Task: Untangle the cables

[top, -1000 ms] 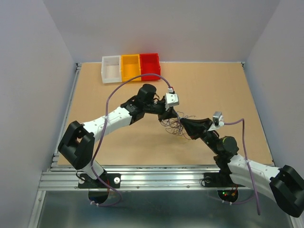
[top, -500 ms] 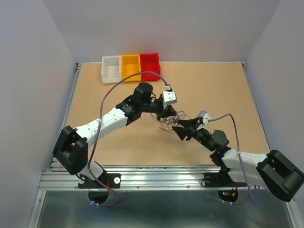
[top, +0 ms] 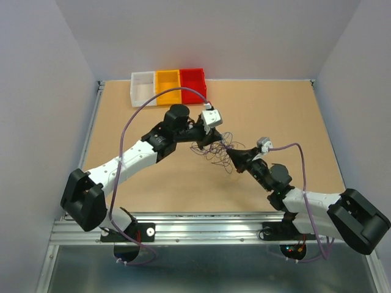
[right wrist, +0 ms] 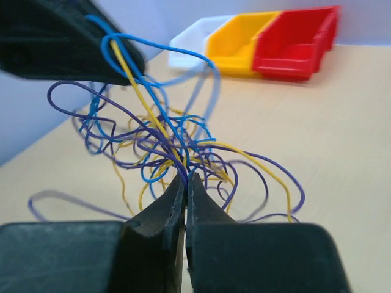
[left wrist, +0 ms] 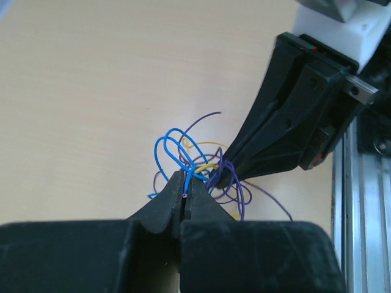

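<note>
Three bins point(top: 168, 87) at far edge of counter point(top: 287, 116), side by side. Left pincer point(left wrist: 185, 184) and right pincer point(right wrist: 185, 180) each pinch the cables point(top: 215, 151); tangle spans left-right between them.

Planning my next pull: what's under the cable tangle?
Only bare table shows through the cables' loops. The left pincer and right pincer, shut on strands, hide the patch beneath.
</note>
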Controlling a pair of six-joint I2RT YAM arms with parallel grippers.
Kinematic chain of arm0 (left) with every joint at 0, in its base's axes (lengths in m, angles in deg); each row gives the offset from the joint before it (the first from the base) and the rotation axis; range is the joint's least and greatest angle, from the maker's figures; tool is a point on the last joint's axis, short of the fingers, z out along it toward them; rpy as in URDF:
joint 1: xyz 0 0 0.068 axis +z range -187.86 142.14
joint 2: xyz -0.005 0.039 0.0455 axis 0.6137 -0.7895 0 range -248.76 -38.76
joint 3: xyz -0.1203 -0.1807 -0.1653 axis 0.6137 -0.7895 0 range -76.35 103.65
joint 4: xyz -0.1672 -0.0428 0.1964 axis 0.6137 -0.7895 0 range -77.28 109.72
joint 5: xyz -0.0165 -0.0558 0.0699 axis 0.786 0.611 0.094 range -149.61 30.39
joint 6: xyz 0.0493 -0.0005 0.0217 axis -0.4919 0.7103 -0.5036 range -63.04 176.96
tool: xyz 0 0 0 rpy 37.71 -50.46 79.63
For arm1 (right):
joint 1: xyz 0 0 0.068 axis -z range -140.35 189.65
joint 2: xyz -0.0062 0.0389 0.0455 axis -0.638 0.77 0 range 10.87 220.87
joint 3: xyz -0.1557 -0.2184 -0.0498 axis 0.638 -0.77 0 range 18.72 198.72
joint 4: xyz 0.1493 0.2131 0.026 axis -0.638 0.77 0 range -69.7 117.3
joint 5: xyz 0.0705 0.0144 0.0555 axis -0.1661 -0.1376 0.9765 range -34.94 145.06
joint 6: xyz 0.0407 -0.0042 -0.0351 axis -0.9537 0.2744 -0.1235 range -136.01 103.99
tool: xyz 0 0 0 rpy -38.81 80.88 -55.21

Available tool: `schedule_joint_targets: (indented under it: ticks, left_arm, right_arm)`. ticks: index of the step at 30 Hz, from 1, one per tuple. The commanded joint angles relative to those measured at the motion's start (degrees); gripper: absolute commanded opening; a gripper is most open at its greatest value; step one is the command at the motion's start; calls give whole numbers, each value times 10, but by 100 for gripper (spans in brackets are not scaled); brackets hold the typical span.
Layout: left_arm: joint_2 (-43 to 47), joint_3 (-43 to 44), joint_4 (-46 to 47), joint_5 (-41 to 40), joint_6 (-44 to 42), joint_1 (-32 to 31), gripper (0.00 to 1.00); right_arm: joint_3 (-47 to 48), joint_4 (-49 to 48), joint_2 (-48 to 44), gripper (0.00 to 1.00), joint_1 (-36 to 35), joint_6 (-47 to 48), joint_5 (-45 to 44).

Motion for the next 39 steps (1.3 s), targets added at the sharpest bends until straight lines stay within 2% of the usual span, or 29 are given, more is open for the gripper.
schedule_joint_targets:
  ticks: [1, 2, 3, 6, 9, 14, 17, 18, 19, 20, 22, 24, 25, 26, 27, 29, 30, 31, 33, 36, 39]
  left_arm:
    - [90, -14, 107, -194, 69, 24, 0]
    - [100, -31, 123, -226, 81, 48, 0]
    - [116, -37, 136, -293, 107, 60, 0]
    - [126, -39, 151, -421, 145, 104, 0]
    - [124, -29, 142, -437, 176, 169, 0]
    - [150, -48, 163, -497, 190, 193, 0]
    - [169, -64, 183, -420, 183, 192, 0]
    - [168, -66, 188, -388, 179, 193, 0]
    - [161, -65, 189, -316, 178, 188, 0]
    - [157, -62, 189, -294, 177, 186, 0]
    - [138, -56, 182, -265, 167, 177, 0]
    - [130, -49, 180, -226, 166, 172, 0]
    - [122, -47, 178, -177, 152, 169, 0]
    - [121, -44, 177, -148, 145, 165, 0]
    - [118, -43, 168, -101, 137, 150, 0]
    - [119, -41, 155, -78, 98, 122, 0]
    - [119, -44, 149, -78, 85, 88, 0]
    - [122, -49, 142, -81, 59, 74, 0]
    - [122, -53, 140, -71, 46, 56, 0]
    - [109, -49, 127, -21, 43, 47, 0]
    - [94, -41, 115, 17, 41, 44, 0]
  right_arm:
    - [11, 41, -31, 0, -5, -50, -223]
    - [15, 66, -40, 1, -5, -67, -276]
    - [16, 93, -55, 1, -4, -82, -369]
    - [9, 163, -99, 1, -4, -112, -502]
    - [-14, 200, -156, 1, -4, -130, -590]
    - [-55, 323, -355, 1, -4, -179, -666]
    - [-70, 370, -463, 0, -3, -171, -663]
    - [-78, 373, -487, 1, -3, -157, -628]
    - [-80, 373, -503, 1, -4, -133, -608]
    - [-82, 375, -517, 1, -3, -126, -591]
    - [-81, 376, -536, 11, -4, -113, -535]
    - [-81, 360, -528, 41, -3, -95, -454]
    - [-82, 335, -520, 58, -3, -70, -418]
    - [-82, 318, -508, 70, -4, -54, -379]
    - [-79, 304, -479, 81, -4, -44, -303]
    - [-65, 271, -443, 85, -3, -18, -227]
    - [-58, 260, -420, 85, -3, -14, -190]
    - [-46, 235, -376, 85, -3, -5, -123]
    - [-35, 207, -325, 83, -3, -2, -42]
    - [-18, 142, -229, 77, -4, -2, 18]
    - [-13, 63, -141, 77, -4, -7, 49]
